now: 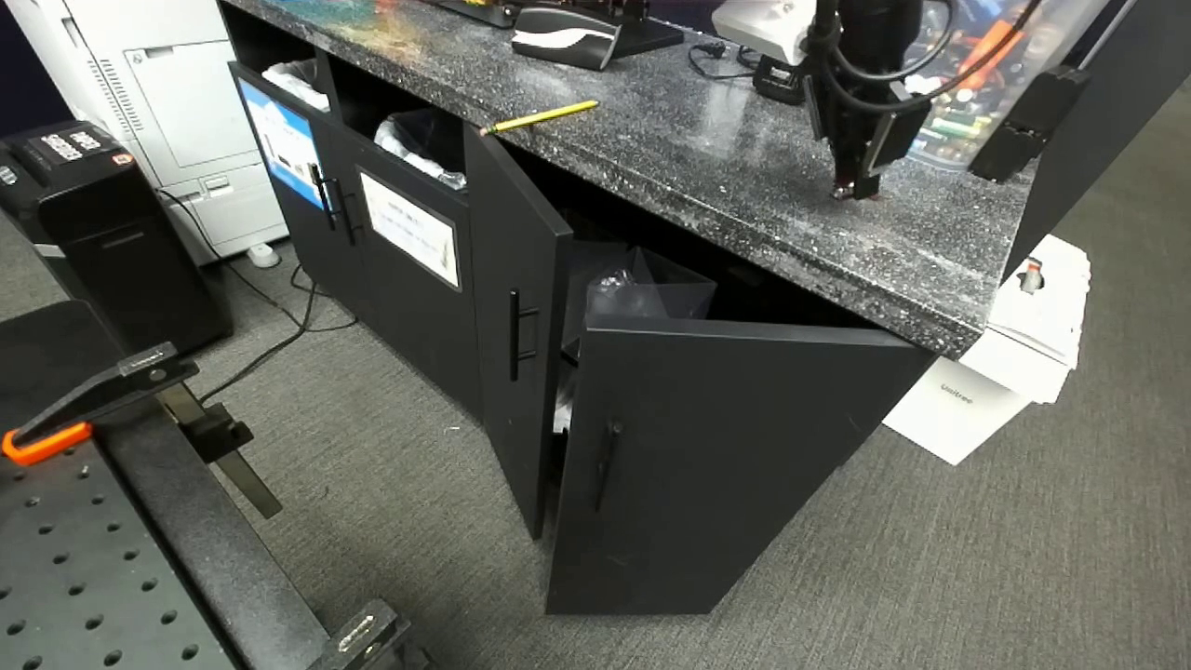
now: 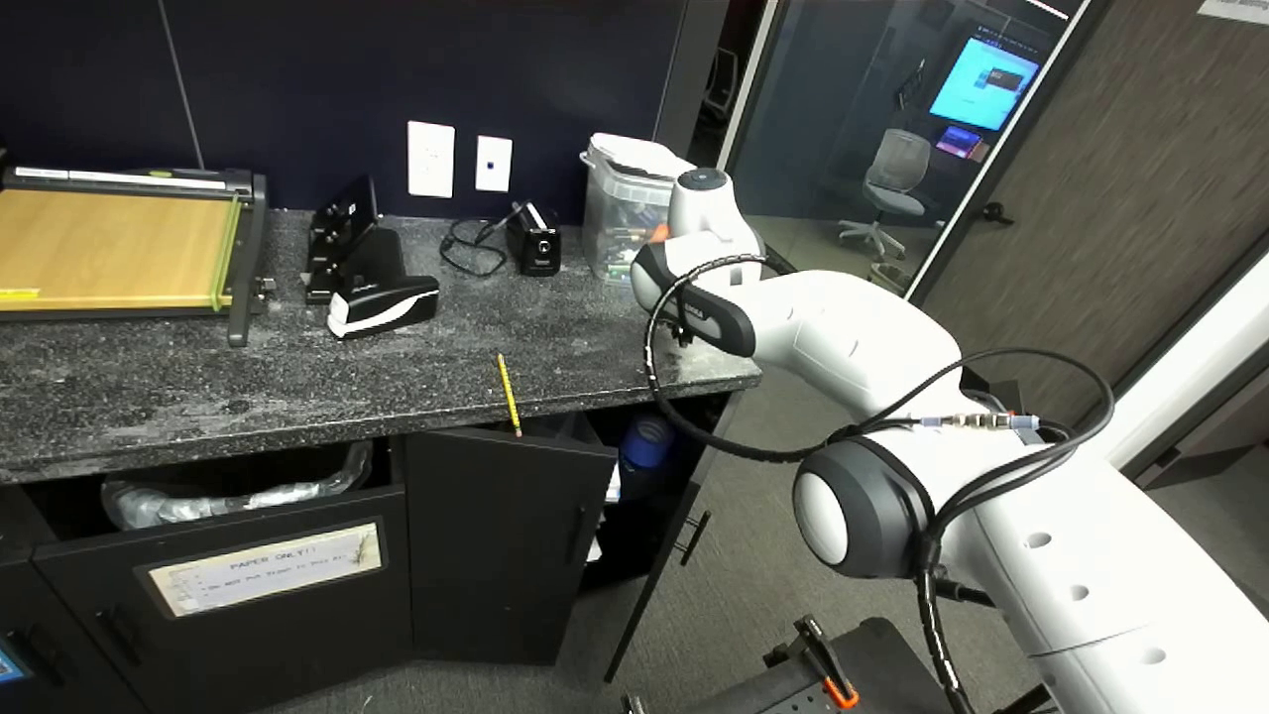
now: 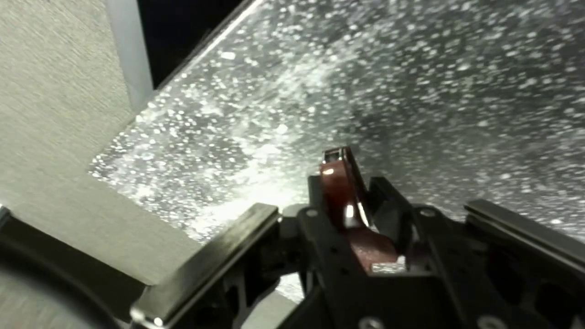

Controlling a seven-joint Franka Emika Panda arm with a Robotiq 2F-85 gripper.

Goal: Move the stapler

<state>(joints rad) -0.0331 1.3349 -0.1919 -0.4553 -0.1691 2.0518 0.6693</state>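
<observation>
At the right end of the counter (image 1: 698, 149), the gripper (image 3: 347, 188) pinches the stapler (image 3: 338, 194) at or just above the surface, so the grasp looks done and the carry in hand, calling next for a firm hold, low travel and a gentle set-down.

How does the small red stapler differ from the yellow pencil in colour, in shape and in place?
Colour: the stapler is dark red with shiny metal parts, while the pencil is mostly yellow.
Shape: the stapler is short and stubby; the pencil is long and thin.
Place: the stapler is held in the gripper, whereas the pencil lies loose on the counter, one end reaching past the front edge.
Shared: both are small office supplies.
</observation>
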